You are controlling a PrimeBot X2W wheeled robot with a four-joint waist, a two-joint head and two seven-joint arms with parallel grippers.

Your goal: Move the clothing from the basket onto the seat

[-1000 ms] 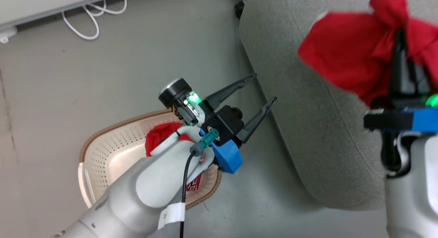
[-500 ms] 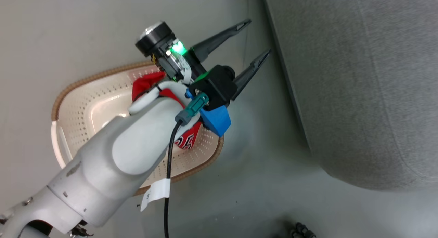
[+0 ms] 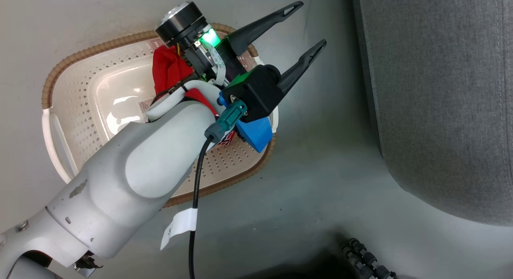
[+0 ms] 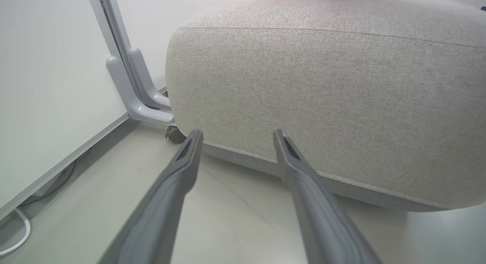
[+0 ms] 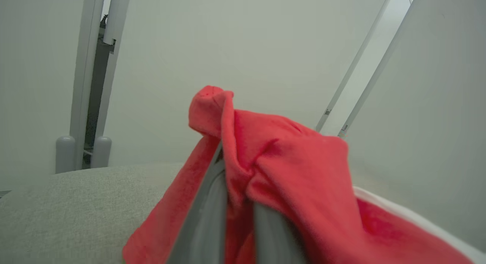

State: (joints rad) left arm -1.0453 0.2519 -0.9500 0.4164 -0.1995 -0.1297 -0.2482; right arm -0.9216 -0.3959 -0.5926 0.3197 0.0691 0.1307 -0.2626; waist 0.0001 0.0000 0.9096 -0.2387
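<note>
**Head view.** The left pincer [image 3: 310, 24], its two dark fingers spread wide and empty, hangs over the right rim of the cream perforated plastic basket with brown braided rim [image 3: 80, 110], at the upper left of the frame. Bright red soft clothing [image 3: 166, 68] lies inside it, mostly hidden under the pale forearm [image 3: 132, 178].

**Right wrist view.** The right pincer [image 5: 237, 188] is clamped on a bright red soft garment [image 5: 288, 169]. The large grey fabric seat [image 5: 76, 203] crosses the lower left of the frame behind it.

**Risks.**
- A release too near the seat's rounded edge would likely let the garment slide to the grey floor [image 3: 320, 170].
- Folds draped over the fingers may cling as they part.
- The left arm's black cable [image 3: 194, 215] hangs across the basket's lower rim and could snag it on a descent.

**Room.** A strip of bare floor separates the basket and the seat. The seat top appears broad and open.
</note>
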